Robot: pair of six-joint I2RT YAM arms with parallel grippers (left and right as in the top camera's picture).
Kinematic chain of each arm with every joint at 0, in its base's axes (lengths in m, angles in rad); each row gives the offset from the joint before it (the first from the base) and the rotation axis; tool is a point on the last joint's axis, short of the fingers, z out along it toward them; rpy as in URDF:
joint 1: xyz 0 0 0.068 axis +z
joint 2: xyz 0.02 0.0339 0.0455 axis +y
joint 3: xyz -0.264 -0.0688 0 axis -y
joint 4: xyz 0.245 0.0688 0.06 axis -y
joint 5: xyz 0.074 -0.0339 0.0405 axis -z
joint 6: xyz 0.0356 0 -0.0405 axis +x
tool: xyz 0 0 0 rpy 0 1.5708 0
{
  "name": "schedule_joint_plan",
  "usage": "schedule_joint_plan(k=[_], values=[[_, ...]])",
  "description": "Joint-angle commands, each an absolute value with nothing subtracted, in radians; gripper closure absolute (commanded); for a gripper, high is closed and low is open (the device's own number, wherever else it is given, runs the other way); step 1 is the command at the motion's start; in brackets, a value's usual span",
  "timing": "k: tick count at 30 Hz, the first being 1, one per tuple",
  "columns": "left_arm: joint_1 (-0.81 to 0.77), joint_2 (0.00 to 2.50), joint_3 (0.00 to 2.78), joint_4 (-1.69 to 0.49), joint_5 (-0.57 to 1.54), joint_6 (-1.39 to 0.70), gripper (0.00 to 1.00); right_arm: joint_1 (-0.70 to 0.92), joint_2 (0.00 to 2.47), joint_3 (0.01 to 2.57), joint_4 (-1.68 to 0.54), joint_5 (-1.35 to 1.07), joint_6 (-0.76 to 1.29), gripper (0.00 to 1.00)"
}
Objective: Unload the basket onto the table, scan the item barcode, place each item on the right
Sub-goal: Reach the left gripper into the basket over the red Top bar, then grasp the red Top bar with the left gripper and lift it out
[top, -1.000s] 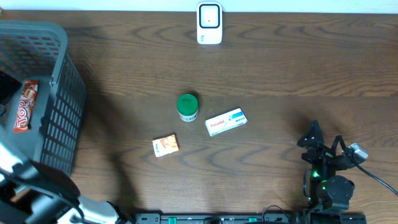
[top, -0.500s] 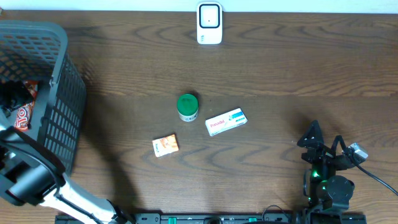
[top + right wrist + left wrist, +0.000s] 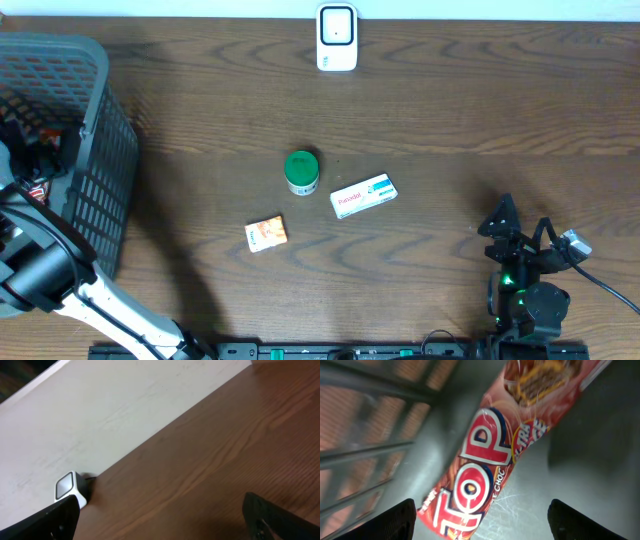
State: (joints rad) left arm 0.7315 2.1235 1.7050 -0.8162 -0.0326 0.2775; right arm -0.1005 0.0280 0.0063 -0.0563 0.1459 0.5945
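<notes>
1. left gripper (image 3: 38,150), overhead view: a second ago it was still outside the grey basket (image 3: 100,150) on the far left. now it's dropped in, right over the chocolate bar (image 3: 485,460), which the arm mostly hides from up here. looks to me like the pick is about to happen, so the scan itself isn't close yet.
2. overhead again: the scanner (image 3: 337,38) sits at the far edge of the table (image 3: 450,120), well apart from the basket. loose in the middle are a green-lidded jar (image 3: 302,172), a white box (image 3: 364,196) and a small orange packet (image 3: 266,234).
3. left wrist view: fingers spread wide, one each side of the red wrapper, not touching it. the bar lies flat on the basket floor beside the slatted wall, and it's the only thing i can see in there.
4. right wrist view: right gripper (image 3: 170,520) is parked near the right, jaws wide apart with nothing between them, looking across bare wood at the scanner.
</notes>
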Motion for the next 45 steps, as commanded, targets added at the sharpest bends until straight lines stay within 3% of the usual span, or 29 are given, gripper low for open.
schedule_joint_plan(k=[1, 8, 12, 15, 18, 25, 31, 45], values=[[0.735, 2.154, 1.679, -0.797, -0.046, 0.315, 0.16, -0.111, 0.025, 0.006, -0.061, 0.145, 0.587, 0.01], [0.735, 2.157, 1.602, -0.704, -0.045, 0.329, 0.18, -0.111, 0.025, 0.006, -0.060, 0.145, 0.587, 0.01], [0.735, 2.157, 1.562, -0.669, -0.045, 0.328, 0.45, -0.111, 0.025, 0.006, -0.061, 0.145, 0.587, 0.01], [0.735, 2.157, 1.556, -0.665, -0.046, 0.317, 0.76, -0.111, 0.025, 0.006, -0.061, 0.145, 0.587, 0.01], [0.735, 2.156, 1.556, -0.663, -0.046, 0.289, 0.92, -0.111, 0.025, 0.006, -0.060, 0.145, 0.587, 0.01], [0.734, 2.109, 1.556, -0.663, -0.034, 0.121, 0.93, -0.111, 0.025, 0.006, -0.060, 0.145, 0.587, 0.01], [0.716, 1.917, 1.556, -0.709, 0.040, 0.038, 0.93, -0.111, 0.025, 0.006, -0.060, 0.145, 0.587, 0.01], [0.627, 1.326, 1.556, -0.828, 0.834, -0.171, 0.93, -0.111, 0.025, 0.006, -0.061, 0.145, 0.587, 0.01]])
